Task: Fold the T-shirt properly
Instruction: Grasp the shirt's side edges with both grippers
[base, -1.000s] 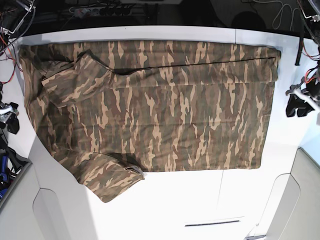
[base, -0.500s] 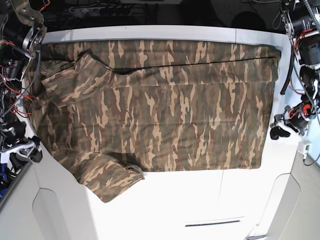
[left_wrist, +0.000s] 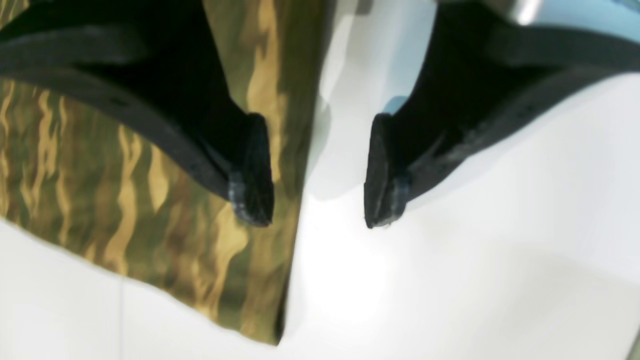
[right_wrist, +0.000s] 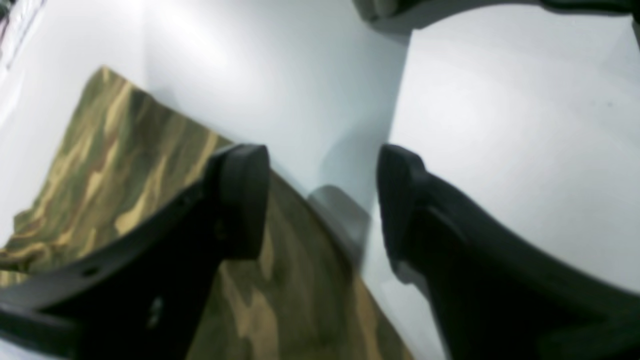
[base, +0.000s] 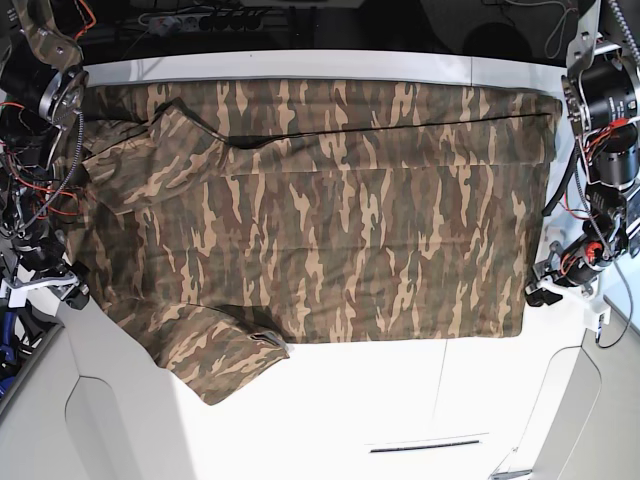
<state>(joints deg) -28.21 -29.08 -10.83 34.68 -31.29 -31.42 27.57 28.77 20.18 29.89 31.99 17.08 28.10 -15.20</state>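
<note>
White tabletop (base: 400, 400) carries the brown, tan and olive camouflage T-shirt (base: 330, 210), spread flat. We see the left gripper (left_wrist: 317, 172) spread wide astride its hem edge, and the right gripper (right_wrist: 322, 200) likewise parted over the sleeve-side edge.

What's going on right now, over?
Left gripper open, astride shirt edge. Right gripper open, astride opposite edge. Shirt flat on table, unfolded. Nothing blocking.

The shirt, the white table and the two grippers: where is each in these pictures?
T-shirt (base: 330, 220): base view, middle of the cloth.
Table (base: 380, 400): base view, bare near part.
Left gripper (left_wrist: 317, 170): left wrist view, between its tips.
Right gripper (right_wrist: 322, 200): right wrist view, between its tips.
</note>
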